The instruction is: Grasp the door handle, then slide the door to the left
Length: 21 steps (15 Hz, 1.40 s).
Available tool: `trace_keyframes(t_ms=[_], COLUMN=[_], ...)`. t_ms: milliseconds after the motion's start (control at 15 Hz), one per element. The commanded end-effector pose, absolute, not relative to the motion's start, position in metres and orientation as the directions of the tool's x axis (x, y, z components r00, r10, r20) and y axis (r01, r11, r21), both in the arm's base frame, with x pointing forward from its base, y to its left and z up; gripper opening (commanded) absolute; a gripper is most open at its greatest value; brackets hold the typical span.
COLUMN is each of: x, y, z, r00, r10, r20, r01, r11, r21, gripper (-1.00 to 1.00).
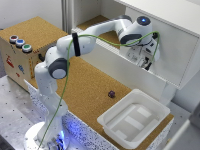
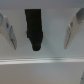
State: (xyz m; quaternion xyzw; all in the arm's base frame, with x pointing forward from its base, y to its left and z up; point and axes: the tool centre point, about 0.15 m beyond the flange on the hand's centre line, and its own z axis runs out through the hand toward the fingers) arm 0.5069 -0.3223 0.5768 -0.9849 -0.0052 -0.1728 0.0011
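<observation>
In the wrist view the black door handle (image 2: 35, 29) stands as a dark bar against the white door (image 2: 55, 15). It lies between my two fingers (image 2: 10, 31), nearer one of them, with light showing on both sides. My gripper (image 2: 42, 31) is open around it and does not touch it. The exterior view has the arm stretched to its right, with the gripper (image 1: 146, 62) pressed close to the large white door (image 1: 175, 52) of the cabinet. There the hand hides most of the handle.
A white plastic bin (image 1: 132, 117) sits on the cork tabletop (image 1: 90, 85) below the cabinet. A small dark object (image 1: 111, 93) lies beside it. A cork-topped box with coloured buttons (image 1: 20, 44) stands at the exterior view's left. A green cable (image 1: 75, 65) runs along the arm.
</observation>
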Motion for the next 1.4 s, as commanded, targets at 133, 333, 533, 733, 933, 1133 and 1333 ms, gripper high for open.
trace_keyframes(t_ms=[133,333,533,733,933,1133,1333], x=[0.546,0.55,0.554,0.56,0.567,0.574,0.582], y=[-0.326,-0.315,-0.31,-0.306,-0.309,-0.31,-0.317], z=[0.593,0.593,0.596,0.591,0.589,0.588,0.585], r00=[0.953,0.951,0.95,0.952,0.948,0.947,0.95], r10=[0.056,0.064,0.038,0.02,-0.001,-0.005,-0.012], r20=[0.298,0.301,0.309,0.307,0.319,0.32,0.312], r01=[0.081,0.083,0.051,0.031,0.006,0.002,-0.004], r11=[-0.994,-0.995,-0.998,-0.999,-1.0,-1.0,-1.0], r21=[-0.074,-0.05,-0.035,-0.03,-0.021,-0.023,-0.024], gripper=[1.0,1.0,1.0,1.0,1.0,1.0,-1.0])
